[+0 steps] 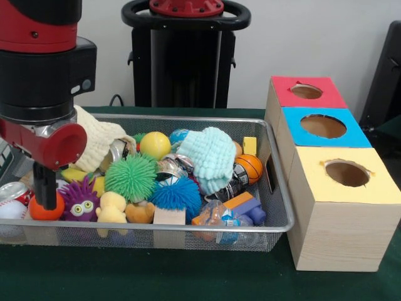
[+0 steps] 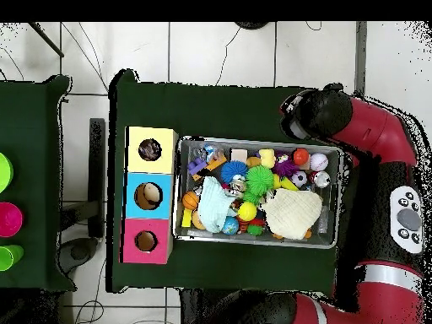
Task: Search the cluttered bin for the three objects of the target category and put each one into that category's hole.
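We see the gripper (image 1: 45, 188) above the wire bin's front edge, its tips in front of and above an orange ball (image 1: 42, 210), not touching it. Overhead view hides the gripper under the arm's head but shows the orange ball (image 2: 300, 156) at the bin's corner farthest from the three-hole box (image 2: 150, 195), beside a baseball (image 2: 318, 161). Only overhead reveals objects inside the yellow hole (image 2: 151, 150) and blue hole (image 2: 148, 196).

No legible text, label, brand, number or sign in either view. Printed markings present on the cans (image 1: 170, 168) in the wire bin (image 1: 276, 207), too small to read. Coloured box tops (image 1: 326, 128) unmarked
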